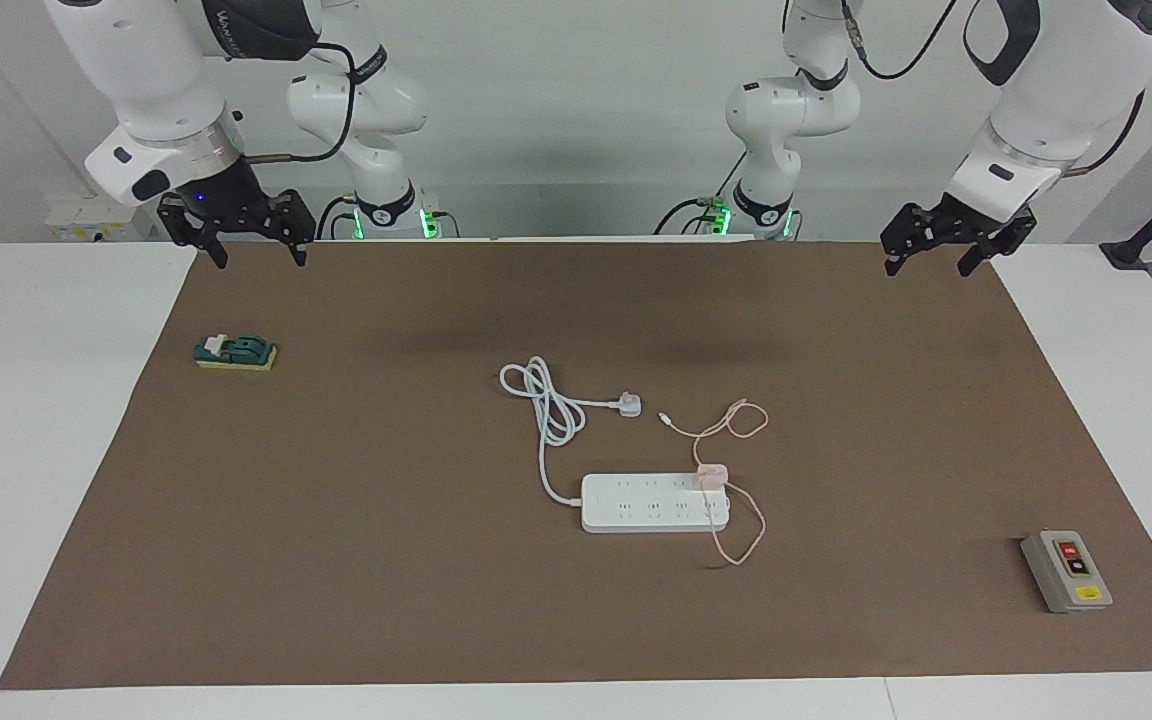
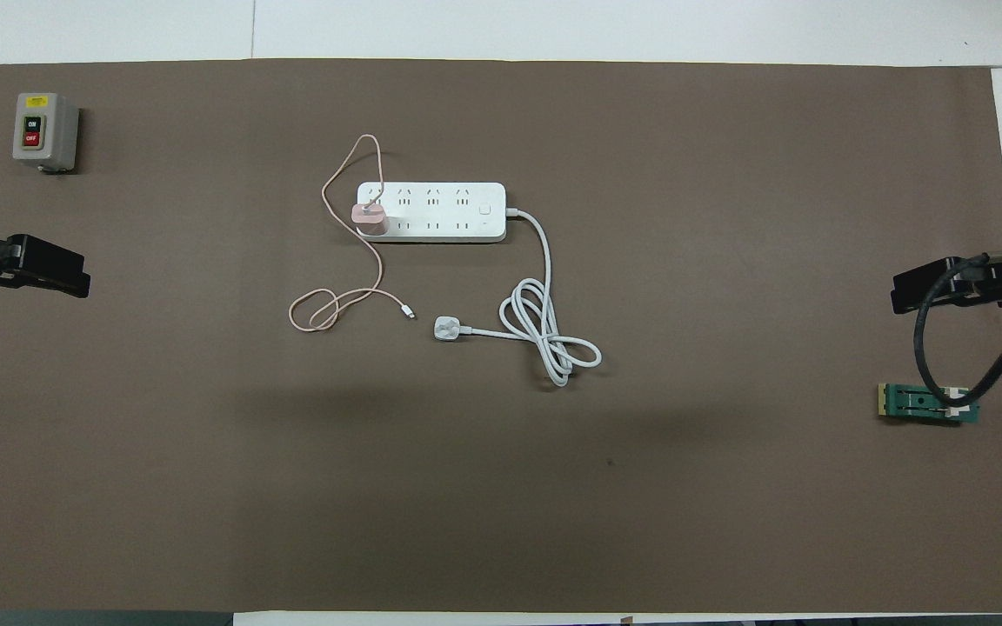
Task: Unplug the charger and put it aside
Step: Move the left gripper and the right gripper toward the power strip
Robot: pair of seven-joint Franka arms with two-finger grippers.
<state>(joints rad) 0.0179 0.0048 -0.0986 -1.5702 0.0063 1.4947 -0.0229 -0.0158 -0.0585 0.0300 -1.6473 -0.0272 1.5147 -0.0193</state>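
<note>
Pink charger (image 1: pixel 711 476) plugged in power strip (image 1: pixel 654 502), well apart from both spread fingers: left (image 1: pixel 939 251), right (image 1: pixel 236 240)

High facing view, steep overhead view, shared mat (image 1: pixel 336 560)

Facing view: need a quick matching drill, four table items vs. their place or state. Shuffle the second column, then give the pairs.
Things:
1. charger
2. white three-pin plug
3. grey switch box
4. green block

Places or states:
A. lying loose on the mat, nearer to the robots than the power strip
B. at the right arm's end of the mat, close to the robots
C. seated in a socket at the power strip's end toward the left arm
D. at the left arm's end of the mat, farther from the robots than the power strip

Pairs: 1-C, 2-A, 3-D, 4-B
</note>
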